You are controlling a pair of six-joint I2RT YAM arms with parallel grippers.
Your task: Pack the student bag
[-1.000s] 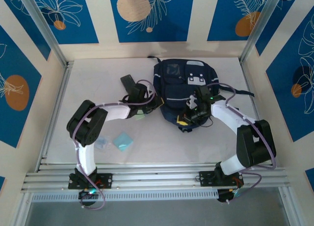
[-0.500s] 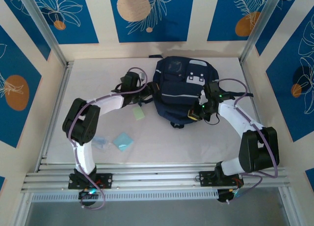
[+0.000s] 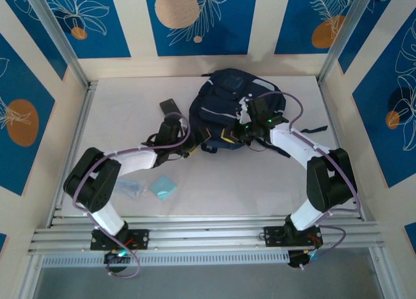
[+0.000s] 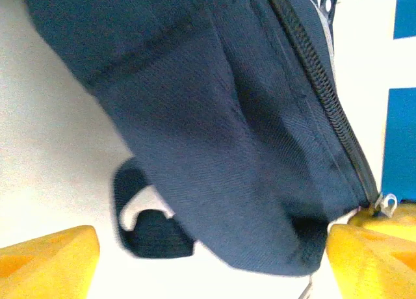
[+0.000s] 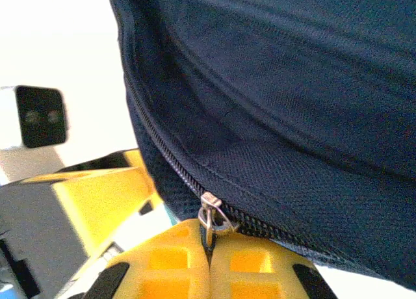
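Bright, even light — the bench [image 3: 123, 110] glares white, shadows faint. Both wrist views are soft up close — the bag [image 4: 214, 149] dark, backgrounds blown out to white.

Left of the student bag [image 3: 221, 97] you find open counter [image 3: 117, 110]; a flat black item [image 3: 170, 107] lies just beside the bag, with a teal square [image 3: 162, 186] and clear packet [image 3: 133, 189] well before it.

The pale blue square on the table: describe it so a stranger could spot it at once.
On the white table, look in front of the navy student bag, toward the left arm's base. The pale blue square lies flat there, solid-coloured, unlike the clear packet on its left.
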